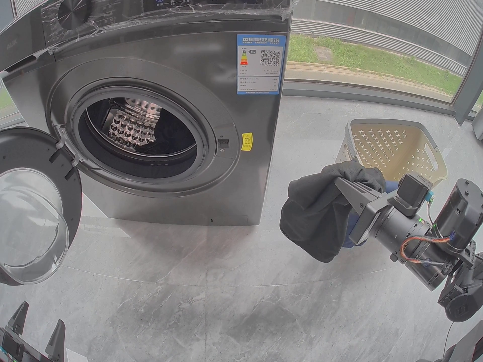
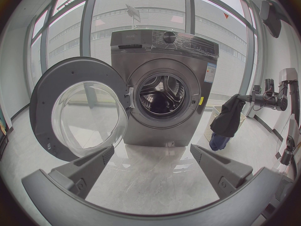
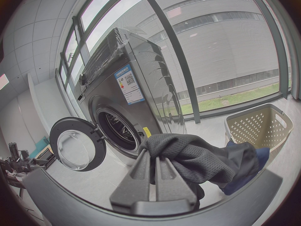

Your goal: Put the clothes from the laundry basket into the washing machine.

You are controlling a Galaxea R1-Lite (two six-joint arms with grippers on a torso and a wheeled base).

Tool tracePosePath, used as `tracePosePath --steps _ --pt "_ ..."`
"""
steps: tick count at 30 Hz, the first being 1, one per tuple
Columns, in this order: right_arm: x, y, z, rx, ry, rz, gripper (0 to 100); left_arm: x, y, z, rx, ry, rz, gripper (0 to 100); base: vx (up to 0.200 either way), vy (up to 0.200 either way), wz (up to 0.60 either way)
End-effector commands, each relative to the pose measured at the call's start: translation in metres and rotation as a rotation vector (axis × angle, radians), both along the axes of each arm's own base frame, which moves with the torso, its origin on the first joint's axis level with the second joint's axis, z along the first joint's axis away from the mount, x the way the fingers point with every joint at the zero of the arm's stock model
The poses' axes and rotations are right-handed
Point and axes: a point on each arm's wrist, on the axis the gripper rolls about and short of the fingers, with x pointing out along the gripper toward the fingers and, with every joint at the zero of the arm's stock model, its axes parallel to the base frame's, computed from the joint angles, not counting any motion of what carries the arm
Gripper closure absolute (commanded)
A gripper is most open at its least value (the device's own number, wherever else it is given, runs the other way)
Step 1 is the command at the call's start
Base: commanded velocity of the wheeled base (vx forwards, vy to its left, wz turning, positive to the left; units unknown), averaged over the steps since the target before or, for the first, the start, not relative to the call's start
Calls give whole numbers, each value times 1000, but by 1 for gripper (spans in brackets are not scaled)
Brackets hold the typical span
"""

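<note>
A grey front-loading washing machine (image 1: 166,76) stands with its round door (image 1: 30,207) swung open to the left and its drum (image 1: 141,131) bare. A beige laundry basket (image 1: 397,149) sits on the floor to its right. My right gripper (image 1: 347,189) is shut on a dark grey garment (image 1: 317,212) held in the air beside the basket, with a blue garment (image 2: 219,142) hanging under it. My left gripper (image 1: 37,325) rests low at the near left, open and holding nothing. The left wrist view looks straight at the drum opening (image 2: 163,94).
Grey tiled floor (image 1: 211,287) spreads between me and the machine. Floor-to-ceiling windows (image 1: 382,31) run behind the machine and basket. The open door juts out at the left.
</note>
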Motion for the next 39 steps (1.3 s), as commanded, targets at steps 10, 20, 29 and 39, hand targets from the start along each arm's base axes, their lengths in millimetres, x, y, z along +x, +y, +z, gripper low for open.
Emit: tracePosePath --steps 10,20,29,39 --pt "0 0 0 2 1 1 100 0 0 -4 0 -2 0 0 -40 40 0" --pt "0 0 0 2 1 0 100 0 0 -4 0 -2 0 0 0 200 0" --pt "0 0 0 2 1 0 100 0 0 -4 0 -2 0 0 0 200 0" --pt "0 -1 0 2 1 0 100 0 0 -5 0 0 0 0 0 60 0"
